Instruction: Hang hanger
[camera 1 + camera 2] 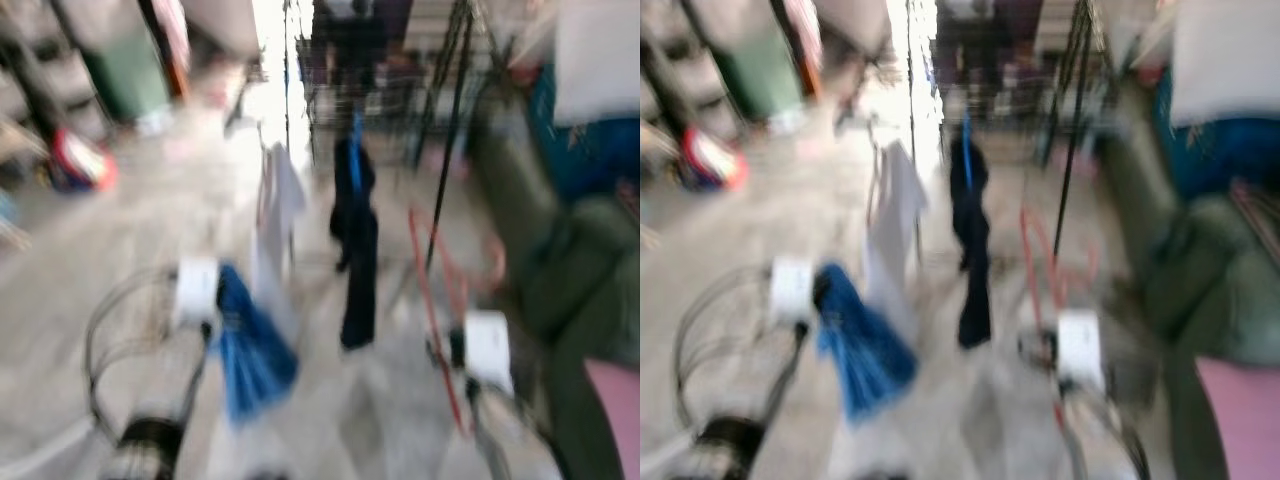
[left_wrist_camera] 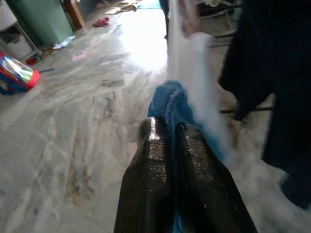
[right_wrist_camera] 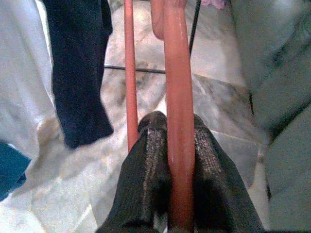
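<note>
Both eye views are very blurry, so small things are hard to make out.

At about 8 o'clock, the left gripper [image 2: 167, 133] has its two black fingers pressed together on a blue cloth [image 2: 167, 104]. In the left wrist view the cloth's lower part is partly hidden behind the fingers. In the left eye view it hangs down from that gripper as a blue smear [image 1: 250, 345].

Just past it, toward 11 o'clock, a white garment [image 1: 278, 215] hangs on a thin rack; its top is lost in bright light from behind. Near 12 o'clock a dark garment [image 1: 356, 240] hangs from a blue hanger [image 1: 354, 150]. Its hook is too blurry to see.

At about 4 o'clock, the right gripper [image 3: 180, 141] is clamped on a red hanger [image 3: 179, 77]. One thick red bar runs between the fingers, and a thinner red bar [image 3: 130, 73] passes just beside them. The hanger's top is cut off at the edge of the right wrist view. In the left eye view it rises as a red streak [image 1: 428, 285] above the gripper.

At 3 o'clock sits a green sofa [image 1: 560, 260], partly cut off.

The floor [image 2: 73, 107] is pale marble.
</note>
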Tool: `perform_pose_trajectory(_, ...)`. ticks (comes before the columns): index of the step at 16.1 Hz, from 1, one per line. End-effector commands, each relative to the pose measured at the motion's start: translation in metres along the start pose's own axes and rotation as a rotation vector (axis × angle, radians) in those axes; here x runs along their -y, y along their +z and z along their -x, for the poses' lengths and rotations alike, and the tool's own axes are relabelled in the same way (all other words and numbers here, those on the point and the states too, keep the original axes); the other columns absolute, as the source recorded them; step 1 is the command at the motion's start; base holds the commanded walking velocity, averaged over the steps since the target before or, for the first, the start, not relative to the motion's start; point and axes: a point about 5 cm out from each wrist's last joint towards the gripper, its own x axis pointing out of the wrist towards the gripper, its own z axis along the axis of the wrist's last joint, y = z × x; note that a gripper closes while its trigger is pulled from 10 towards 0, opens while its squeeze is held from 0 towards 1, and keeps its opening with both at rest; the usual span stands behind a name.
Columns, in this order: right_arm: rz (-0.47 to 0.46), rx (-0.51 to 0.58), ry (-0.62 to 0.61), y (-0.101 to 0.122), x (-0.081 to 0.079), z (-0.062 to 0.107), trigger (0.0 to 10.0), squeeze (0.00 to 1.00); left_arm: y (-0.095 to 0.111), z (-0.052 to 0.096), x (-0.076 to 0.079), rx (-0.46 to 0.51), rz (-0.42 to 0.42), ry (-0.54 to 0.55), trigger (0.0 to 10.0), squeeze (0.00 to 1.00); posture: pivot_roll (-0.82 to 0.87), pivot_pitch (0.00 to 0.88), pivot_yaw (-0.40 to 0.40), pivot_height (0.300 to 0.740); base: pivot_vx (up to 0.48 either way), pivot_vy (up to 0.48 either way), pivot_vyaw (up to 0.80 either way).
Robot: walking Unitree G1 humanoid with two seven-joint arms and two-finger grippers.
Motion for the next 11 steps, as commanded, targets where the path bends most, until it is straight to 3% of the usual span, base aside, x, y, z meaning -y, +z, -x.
perform_pose_trajectory(1,-0.008,0.015,0.003,0.007,-0.002,-0.003,10.0,0.0,0.01,-0.004,-0.007,0.031,0.012,0.029,10.0,0.0,0.02,0.096,0.043,0.74,0.0,0.0,0.0)
perform_pose_trajectory(4,0.004,0.005,0.024,0.008,-0.006,-0.006,10.0,0.0,0.01,-0.005,-0.005,0.016,0.083,-0.015,10.0,0.0,0.02,0.105,0.044,0.74,0.0,0.0,0.0)
perform_pose_trajectory(7,0.0,0.006,0.065,0.01,-0.011,-0.007,10.0,0.0,0.01,-0.006,-0.007,0.012,0.088,-0.015,10.0,0.0,0.02,0.114,0.054,0.74,0.0,0.0,0.0)
perform_pose_trajectory(9,0.001,-0.009,0.058,0.008,-0.01,-0.008,10.0,0.0,0.009,-0.006,-0.008,0.005,0.11,-0.041,10.0,0.0,0.02,0.12,0.057,0.74,0.0,0.319,0.0)
perform_pose_trajectory(11,0.003,-0.025,0.063,0.005,-0.012,-0.008,10.0,0.0,0.01,-0.006,-0.009,0.005,0.108,-0.04,10.0,0.0,0.02,0.126,0.061,0.74,0.0,0.39,-0.59)
